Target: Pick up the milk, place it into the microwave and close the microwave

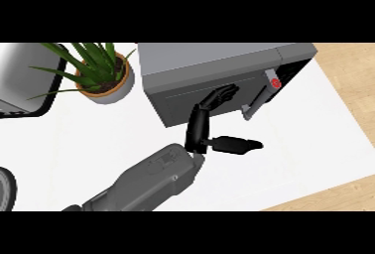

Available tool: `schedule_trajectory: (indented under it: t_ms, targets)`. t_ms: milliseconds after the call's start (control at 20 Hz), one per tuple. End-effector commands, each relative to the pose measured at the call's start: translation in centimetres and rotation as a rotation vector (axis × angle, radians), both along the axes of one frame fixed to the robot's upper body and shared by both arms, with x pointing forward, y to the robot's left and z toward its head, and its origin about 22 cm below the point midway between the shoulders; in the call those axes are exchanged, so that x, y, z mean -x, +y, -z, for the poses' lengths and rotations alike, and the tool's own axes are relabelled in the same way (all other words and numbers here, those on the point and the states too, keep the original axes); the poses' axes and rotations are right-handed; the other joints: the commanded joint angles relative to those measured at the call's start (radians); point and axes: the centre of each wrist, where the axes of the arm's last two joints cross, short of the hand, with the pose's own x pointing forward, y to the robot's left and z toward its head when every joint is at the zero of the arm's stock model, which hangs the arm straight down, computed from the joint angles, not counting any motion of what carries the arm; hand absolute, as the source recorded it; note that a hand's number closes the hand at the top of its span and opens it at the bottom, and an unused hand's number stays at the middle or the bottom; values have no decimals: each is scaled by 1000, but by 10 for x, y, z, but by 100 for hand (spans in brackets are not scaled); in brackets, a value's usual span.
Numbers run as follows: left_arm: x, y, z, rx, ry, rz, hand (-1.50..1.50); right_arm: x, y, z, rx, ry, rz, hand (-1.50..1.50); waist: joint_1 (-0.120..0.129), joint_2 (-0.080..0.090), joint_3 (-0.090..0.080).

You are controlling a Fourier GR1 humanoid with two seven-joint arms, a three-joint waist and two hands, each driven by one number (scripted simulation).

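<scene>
A: Progress check. Where does the microwave (212, 79) stand?

B: Grey box, upper middle of the white counter (293, 163). Its door (201, 101) looks swung nearly to, front face turned toward the head view. Handle (258, 99) runs near the right end, with a red cap (275, 83) on its upper end.

A: And the hand?

B: One hand (212, 106) in sight, on a grey forearm (150, 181) coming up from the lower left. Fingers straight, tips laid against the door face, thumb stuck out sideways to the right. Nothing in it. Which arm it belongs to I cannot settle from the frame; the other hand does not show at all.

A: The milk?

B: Not visible anywhere. Not on the counter, not in the hand. My judgement: it is already inside, behind that door, but the interior is hidden, so I cannot confirm.

A: So what remains?

B: Probably only the last of the closing push. Whether the door has latched, I cannot tell from above.

A: Surroundings?

B: Plain white counter top. A potted plant (99, 74) in a terracotta pot stands left of the microwave, apart from it. A dark-rimmed object (29, 99) is cut off at the left edge, possibly a sink, unsure. A dark curve (6, 191) sits at the lower left edge, unidentified. Wood flooring (351, 79) runs beyond the counter on the right.
</scene>
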Motion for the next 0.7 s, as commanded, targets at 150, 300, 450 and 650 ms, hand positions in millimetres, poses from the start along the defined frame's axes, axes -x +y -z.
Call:
schedule_trajectory:
  t_ms: [150,300,450,650]
  targets:
    - [-26,5,-14,13,2,-91,-150,-14,8,37,-224,139,-123,-150,-5,14,-1]
    - [-27,7,-11,12,4,-101,-150,-19,2,39,-252,166,-127,-150,-2,17,0]
    - [-28,7,-11,17,-4,-111,-150,-23,-4,34,-252,176,-147,-150,-12,8,-2]
    - [-28,6,-11,21,-6,-112,-150,-29,-9,30,-263,189,-166,-150,-17,10,-2]
